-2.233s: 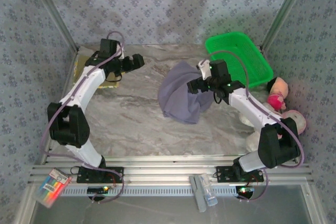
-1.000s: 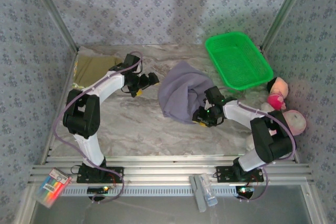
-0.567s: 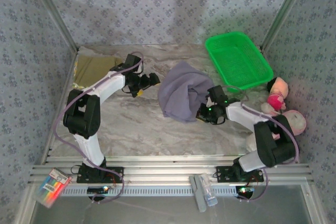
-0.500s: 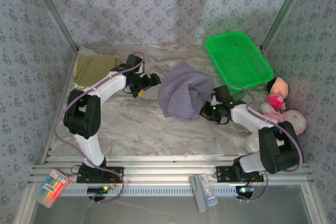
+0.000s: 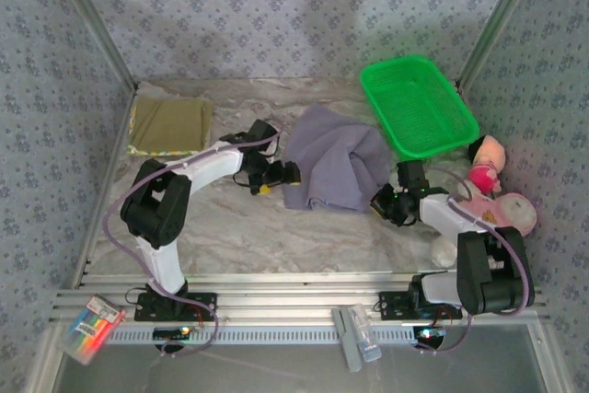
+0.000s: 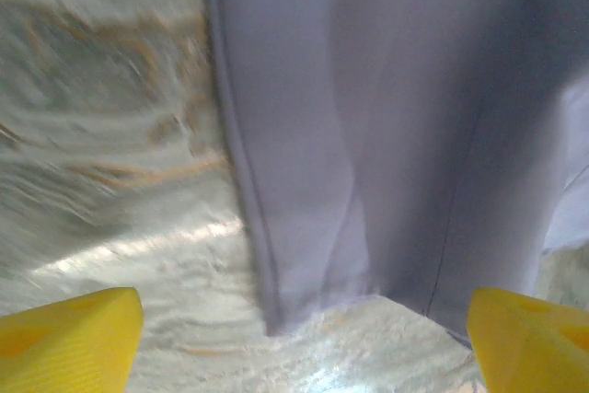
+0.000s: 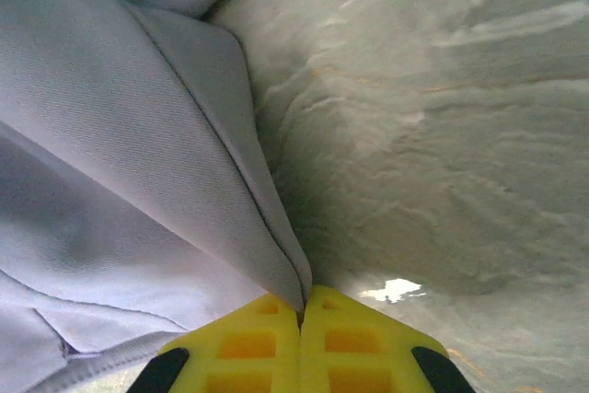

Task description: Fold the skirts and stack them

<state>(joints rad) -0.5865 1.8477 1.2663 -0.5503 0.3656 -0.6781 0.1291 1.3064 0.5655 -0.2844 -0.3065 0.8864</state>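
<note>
Top view: grey-lavender skirt (image 5: 336, 158) rumpled on the table (image 5: 230, 218), olive skirt (image 5: 170, 124) folded far left; left gripper (image 5: 281, 175) at the grey one's near-left corner, right gripper (image 5: 386, 204) at its right edge.
Left wrist: fingertips (image 6: 69, 324) spread wide, empty, hem corner between them; worth lowering flush before closing.
Right wrist: fingertips (image 7: 248, 347) clenched on a skirt fold; worth pulling outward gently, keeping cloth taut.

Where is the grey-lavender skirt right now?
In the top view, the grey-lavender skirt lies mid-table, just left of the green basket and right of the olive skirt.
</note>
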